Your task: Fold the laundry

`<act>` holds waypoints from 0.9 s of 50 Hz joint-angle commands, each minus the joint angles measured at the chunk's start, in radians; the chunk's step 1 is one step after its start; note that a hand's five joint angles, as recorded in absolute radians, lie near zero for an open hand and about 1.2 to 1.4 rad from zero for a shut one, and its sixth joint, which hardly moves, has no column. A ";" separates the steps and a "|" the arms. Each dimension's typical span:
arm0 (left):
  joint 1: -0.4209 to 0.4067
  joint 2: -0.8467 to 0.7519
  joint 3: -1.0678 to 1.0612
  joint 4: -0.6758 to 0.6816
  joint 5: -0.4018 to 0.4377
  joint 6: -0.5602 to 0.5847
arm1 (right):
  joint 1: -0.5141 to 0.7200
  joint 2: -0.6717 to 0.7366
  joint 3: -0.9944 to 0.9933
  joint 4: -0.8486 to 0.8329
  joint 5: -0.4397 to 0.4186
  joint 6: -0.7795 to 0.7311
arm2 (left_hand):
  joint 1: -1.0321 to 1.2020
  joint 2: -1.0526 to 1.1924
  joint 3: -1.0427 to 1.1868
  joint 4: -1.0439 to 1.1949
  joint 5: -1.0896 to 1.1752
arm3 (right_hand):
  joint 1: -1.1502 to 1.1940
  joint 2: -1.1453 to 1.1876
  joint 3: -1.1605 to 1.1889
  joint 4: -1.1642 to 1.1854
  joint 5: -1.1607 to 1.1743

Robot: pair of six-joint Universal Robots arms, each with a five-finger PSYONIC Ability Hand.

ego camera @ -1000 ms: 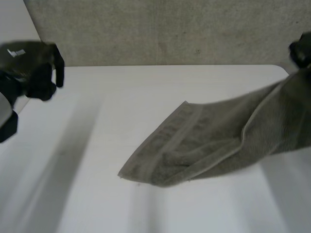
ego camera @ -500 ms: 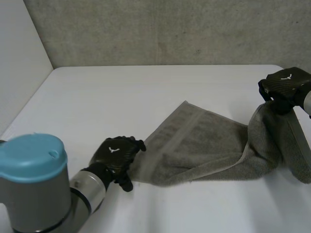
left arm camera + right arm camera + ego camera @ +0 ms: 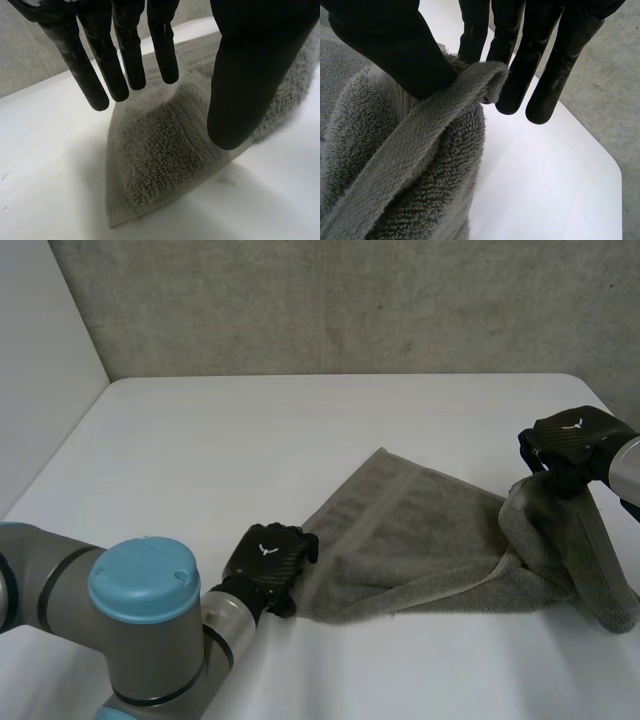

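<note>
towel spanning two hands

the grey towel (image 3: 420, 540) lies on the white table (image 3: 250, 430), long axis from its near corner under the left hand (image 3: 268, 558) across to the right hand (image 3: 572, 445). left wrist view: fingers straight, spread above that corner. right wrist view: thumb pinches the towel's edge against fingers.

The left hand (image 3: 250, 75) hovers over a corner of the grey towel (image 3: 160, 160) on the white tabletop (image 3: 40, 165), its fingers (image 3: 131, 55) straight and spread apart from the thumb.

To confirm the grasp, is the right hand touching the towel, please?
Touching: in the right wrist view, the right hand pinches the towel at its edge.
</note>
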 commanded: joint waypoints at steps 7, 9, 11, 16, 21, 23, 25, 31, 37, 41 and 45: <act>-0.002 -0.062 0.041 0.028 -0.005 0.088 | -0.003 -0.003 0.007 -0.013 0.002 0.000 | 0.702 0.701 0.701 0.701 0.703 | 0.459 0.221 0.219 0.207 0.242; -0.002 -0.054 0.047 0.028 -0.009 0.088 | -0.006 -0.009 0.007 -0.013 0.006 -0.005 | 0.795 0.794 0.794 0.794 0.797 | 0.459 0.221 0.219 0.207 0.242; 0.001 -0.002 0.053 0.028 -0.018 0.085 | -0.006 -0.011 0.007 -0.011 0.009 -0.012 | 0.795 0.794 0.794 0.794 0.797 | 0.459 0.221 0.219 0.207 0.242; 0.015 0.160 0.055 0.018 -0.057 0.080 | -0.002 -0.034 -0.003 0.013 0.015 -0.026 | 0.795 0.794 0.794 0.794 0.797 | 0.459 0.221 0.219 0.207 0.242; 0.052 0.287 0.059 -0.011 -0.092 0.088 | -0.009 -0.115 -0.001 0.071 0.008 -0.090 | 0.795 0.794 0.794 0.794 0.797 | 0.459 0.221 0.219 0.207 0.242; 0.072 0.335 0.059 -0.047 -0.095 0.091 | -0.011 -0.131 -0.012 0.092 0.009 -0.106 | 0.795 0.794 0.794 0.794 0.797 | 0.459 0.221 0.219 0.207 0.242; 0.096 0.380 0.062 -0.101 -0.094 0.100 | -0.014 -0.150 -0.030 0.139 0.012 -0.130 | 0.795 0.794 0.794 0.794 0.797 | 0.459 0.221 0.219 0.207 0.242; 0.239 0.470 0.093 -0.340 -0.095 0.172 | -0.060 -0.166 -0.096 0.225 0.009 -0.183 | 0.795 0.794 0.794 0.794 0.797 | 0.459 0.221 0.219 0.207 0.242; 0.293 0.495 0.086 -0.501 -0.100 0.231 | -0.091 -0.167 -0.109 0.268 -0.001 -0.204 | 0.795 0.794 0.794 0.794 0.797 | 0.459 0.221 0.219 0.207 0.242; 0.290 0.507 0.076 -0.559 -0.100 0.241 | -0.092 -0.166 -0.032 0.294 0.011 -0.218 | 0.795 0.794 0.794 0.794 0.797 | 0.459 0.221 0.219 0.207 0.242; 0.291 0.507 0.052 -0.682 -0.095 0.289 | -0.089 -0.163 0.023 0.335 0.011 -0.249 | 0.795 0.794 0.794 0.794 0.797 | 0.459 0.221 0.219 0.207 0.242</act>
